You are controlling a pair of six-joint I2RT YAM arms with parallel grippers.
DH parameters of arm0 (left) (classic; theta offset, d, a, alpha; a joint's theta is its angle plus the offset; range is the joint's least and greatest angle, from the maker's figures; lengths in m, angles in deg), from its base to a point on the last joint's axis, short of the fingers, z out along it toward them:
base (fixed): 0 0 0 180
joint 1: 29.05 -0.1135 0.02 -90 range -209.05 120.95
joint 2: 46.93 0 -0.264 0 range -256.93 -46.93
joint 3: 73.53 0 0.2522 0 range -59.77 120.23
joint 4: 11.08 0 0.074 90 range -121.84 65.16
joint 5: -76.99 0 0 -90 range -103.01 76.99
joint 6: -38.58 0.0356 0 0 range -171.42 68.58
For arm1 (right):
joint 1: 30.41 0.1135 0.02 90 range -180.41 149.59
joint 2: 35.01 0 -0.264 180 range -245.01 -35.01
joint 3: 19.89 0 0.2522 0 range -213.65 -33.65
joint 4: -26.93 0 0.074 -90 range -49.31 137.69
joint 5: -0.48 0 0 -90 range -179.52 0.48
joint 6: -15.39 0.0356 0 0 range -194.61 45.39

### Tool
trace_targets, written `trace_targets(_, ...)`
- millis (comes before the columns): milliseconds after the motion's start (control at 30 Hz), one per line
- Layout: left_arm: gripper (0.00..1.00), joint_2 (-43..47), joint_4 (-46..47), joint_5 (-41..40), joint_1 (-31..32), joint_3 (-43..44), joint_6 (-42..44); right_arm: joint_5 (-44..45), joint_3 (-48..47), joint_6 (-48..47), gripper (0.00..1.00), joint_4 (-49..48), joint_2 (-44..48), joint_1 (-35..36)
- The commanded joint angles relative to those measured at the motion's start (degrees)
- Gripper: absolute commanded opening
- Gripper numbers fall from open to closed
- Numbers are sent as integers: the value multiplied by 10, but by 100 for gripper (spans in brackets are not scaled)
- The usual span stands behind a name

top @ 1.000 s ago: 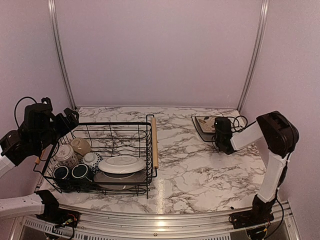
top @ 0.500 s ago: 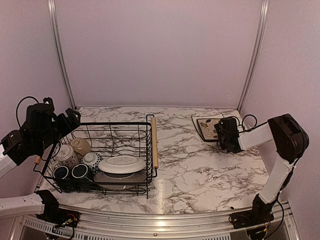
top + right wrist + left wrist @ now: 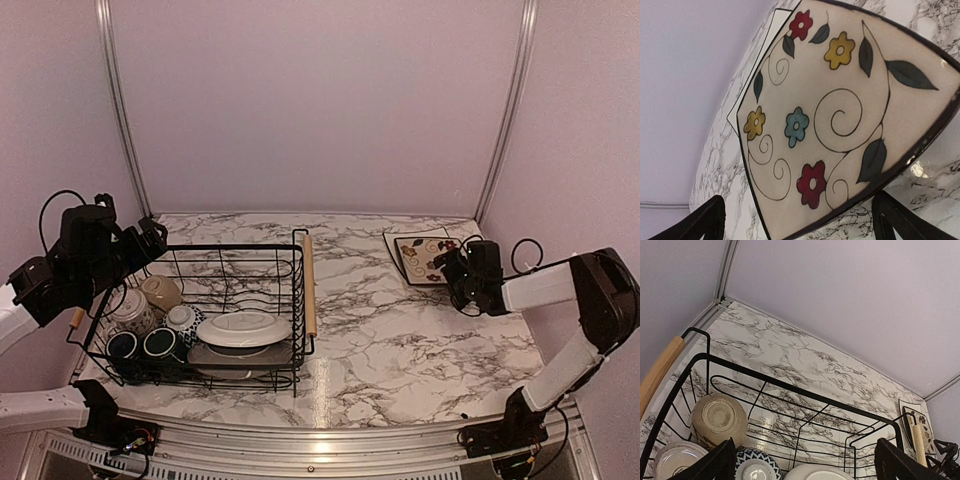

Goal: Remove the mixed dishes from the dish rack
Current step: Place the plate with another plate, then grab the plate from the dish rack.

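Black wire dish rack (image 3: 225, 247) sits unmoved at left, its white plate (image 3: 243, 328) covering most of a darker dish; the left gripper (image 3: 140, 243) still hangs spread wide above the far-left corner. The right gripper (image 3: 448, 264) has drawn back rightward, jaws now apart, off the square floral plate (image 3: 415, 255) lying far right on the table (image 3: 380, 340), and it hides the plate's right edge.

One wire rack (image 3: 225, 247), two wooden handles (image 3: 309, 285) on its short sides, five mugs (image 3: 160, 292) inside, one white plate (image 3: 243, 328) over one grey plate (image 3: 205, 354), one square floral plate (image 3: 420, 255) over another square plate on the worktop (image 3: 380, 340), two arms (image 3: 540, 285)
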Motion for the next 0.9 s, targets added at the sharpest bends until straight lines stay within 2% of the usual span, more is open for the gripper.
trace_targets(0, 99, -19, 5, 7, 2, 14, 22, -135, 8, -100, 99, 73, 56, -2)
trace_targets(133, 99, -33, 6, 25, 2, 22, 46, -170, -2, -182, 98, 153, 128, 20)
trace_targets(233, 99, -46, -2, 36, 2, 33, 57, -216, -8, -257, 98, 172, 178, 44)
trace_targets(300, 99, -51, -2, 44, 2, 36, 63, -266, -52, -360, 95, 198, 189, 79)
trace_targets(400, 99, -53, 1, 46, 2, 33, 70, -260, -166, -568, 92, 292, 178, 157)
trace_targets(467, 99, -54, 3, 45, 1, 32, 74, -249, -227, -670, 91, 347, 160, 204)
trace_targets(567, 99, -57, 0, 46, 2, 37, 78, -224, -310, -763, 90, 398, 118, 261)
trace_targets(733, 99, -52, -10, 36, 1, 39, 77, -194, -459, -872, 87, 494, 2, 363)
trace_targets(867, 99, -38, -21, 19, 1, 36, 75, -160, -579, -920, 84, 576, -100, 423)
